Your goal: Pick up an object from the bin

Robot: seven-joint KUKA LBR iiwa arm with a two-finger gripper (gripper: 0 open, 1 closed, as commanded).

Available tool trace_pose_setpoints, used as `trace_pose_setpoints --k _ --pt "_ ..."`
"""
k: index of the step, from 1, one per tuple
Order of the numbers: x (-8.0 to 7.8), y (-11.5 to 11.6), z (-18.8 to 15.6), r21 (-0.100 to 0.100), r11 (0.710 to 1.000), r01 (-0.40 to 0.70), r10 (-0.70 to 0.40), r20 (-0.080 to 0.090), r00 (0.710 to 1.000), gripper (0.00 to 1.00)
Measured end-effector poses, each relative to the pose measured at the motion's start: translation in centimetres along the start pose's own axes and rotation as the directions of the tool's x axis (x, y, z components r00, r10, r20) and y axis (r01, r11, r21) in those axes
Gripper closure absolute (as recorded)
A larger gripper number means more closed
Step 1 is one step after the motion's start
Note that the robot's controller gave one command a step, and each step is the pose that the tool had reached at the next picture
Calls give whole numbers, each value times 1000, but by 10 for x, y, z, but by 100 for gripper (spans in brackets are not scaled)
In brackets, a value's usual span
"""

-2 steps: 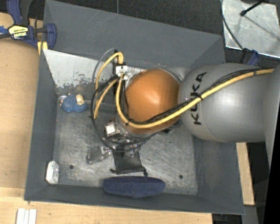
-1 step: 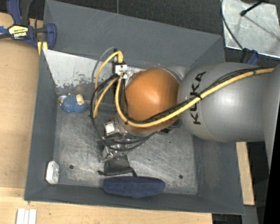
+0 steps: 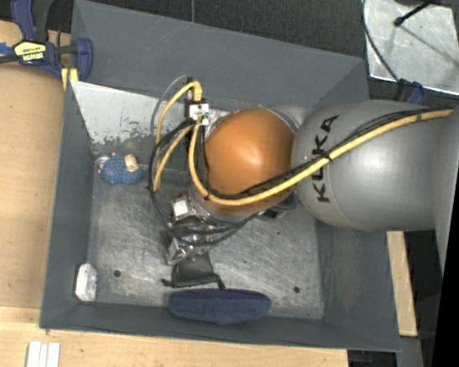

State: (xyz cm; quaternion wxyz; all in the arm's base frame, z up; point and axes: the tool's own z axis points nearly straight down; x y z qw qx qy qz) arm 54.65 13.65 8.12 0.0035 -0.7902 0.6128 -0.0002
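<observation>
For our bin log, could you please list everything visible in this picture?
Grey metal bin: one, grey, centre of view.
Dark blue long soft pad: one, dark blue, along the near wall.
Small blue rounded lump: one, blue, far-left floor.
Small beige stub: one, beige, beside the blue lump.
Small silvery block: one, silvery, near-left corner.
Hand: one, dark, low over the floor by the pad.
Silver arm: one, with orange wrist cover, from the right.

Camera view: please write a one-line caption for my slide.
The arm's tool sits low in the grey bin, next to a dark blue oblong object at the floor's lower edge.
</observation>
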Motion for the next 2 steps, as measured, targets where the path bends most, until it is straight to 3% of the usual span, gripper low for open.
trace_pose_setpoints --k 1,2 --pt "0 -3 -72 3 1000 -2 2 -3 1000 100" --pt "-1 -4 -110 1 1000 -4 4 -2 1000 100"
